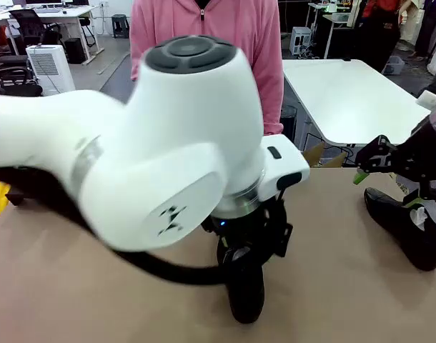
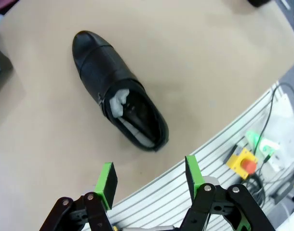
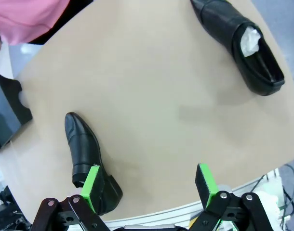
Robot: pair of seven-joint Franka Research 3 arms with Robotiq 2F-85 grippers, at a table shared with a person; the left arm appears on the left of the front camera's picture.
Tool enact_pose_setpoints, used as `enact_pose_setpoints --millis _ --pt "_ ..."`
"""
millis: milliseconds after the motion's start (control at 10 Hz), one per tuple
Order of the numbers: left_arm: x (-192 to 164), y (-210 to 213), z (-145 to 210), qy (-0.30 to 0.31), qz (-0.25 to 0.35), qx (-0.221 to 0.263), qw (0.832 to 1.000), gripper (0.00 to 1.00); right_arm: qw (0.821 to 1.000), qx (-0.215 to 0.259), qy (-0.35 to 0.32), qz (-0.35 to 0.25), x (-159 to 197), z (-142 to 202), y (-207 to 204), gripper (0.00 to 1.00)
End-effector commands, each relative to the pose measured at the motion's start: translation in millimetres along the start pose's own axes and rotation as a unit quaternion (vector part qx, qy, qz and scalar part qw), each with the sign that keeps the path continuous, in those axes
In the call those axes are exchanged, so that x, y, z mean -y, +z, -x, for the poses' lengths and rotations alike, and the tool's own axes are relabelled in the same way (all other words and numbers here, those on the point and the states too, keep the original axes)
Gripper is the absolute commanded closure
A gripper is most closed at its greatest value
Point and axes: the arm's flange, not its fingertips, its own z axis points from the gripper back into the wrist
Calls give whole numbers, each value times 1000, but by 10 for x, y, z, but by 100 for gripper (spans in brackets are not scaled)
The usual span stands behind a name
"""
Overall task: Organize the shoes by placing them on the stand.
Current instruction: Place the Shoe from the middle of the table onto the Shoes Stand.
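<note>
Shoe (image 2: 118, 91): a glossy black dress shoe is laid flat on its sole on the table (image 2: 200, 53), near the table's robot-side edge, with pale paper stuffing (image 2: 120, 98) seen in its opening. It is not gripped. The left gripper (image 2: 150, 178) is held above the table with its green pads spread and nothing between them, and the shoe lies ahead of the pads, apart from both. The wide spread is judged to be kept so that the fingers can be lowered across the shoe's width.

The shoe's heel is seen just beside one pad of the right gripper (image 3: 149, 185), which is likewise spread wide and empty. That pad does not touch the heel. A second shoe (image 3: 238, 41), stuffed with white paper, is laid farther across the table, well apart from the first.

As both are set on bare tabletop, transfer to the stand is judged not yet done for them, and an approach to grasp is taken to be the step in hand.

Beyond the table's robot-side edge, a ribbed metal rail (image 2: 219, 144) and a yellow emergency-stop box (image 2: 243, 161) are seen. At the table's far side a person (image 3: 26, 17) in pink is stationed.
</note>
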Motion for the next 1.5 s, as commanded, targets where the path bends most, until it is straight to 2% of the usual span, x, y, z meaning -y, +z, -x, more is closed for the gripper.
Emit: enact_pose_setpoints --millis 0,200,500,800,1400 --pt "221 -240 -320 57 11 5 998 26 1000 4 16 -9 -32 15 22 0" --pt "225 -507 -470 134 -21 -10 991 26 1000 4 16 -9 -32 15 22 0" --pt "308 -859 -516 167 -50 -11 985 26 1000 4 16 -9 -32 15 22 0" --pt "366 -1183 -462 182 -85 -7 980 26 1000 4 16 -9 -32 15 22 0" --pt "284 -1647 -535 207 -105 -29 972 26 1000 4 16 -9 -32 15 22 0"
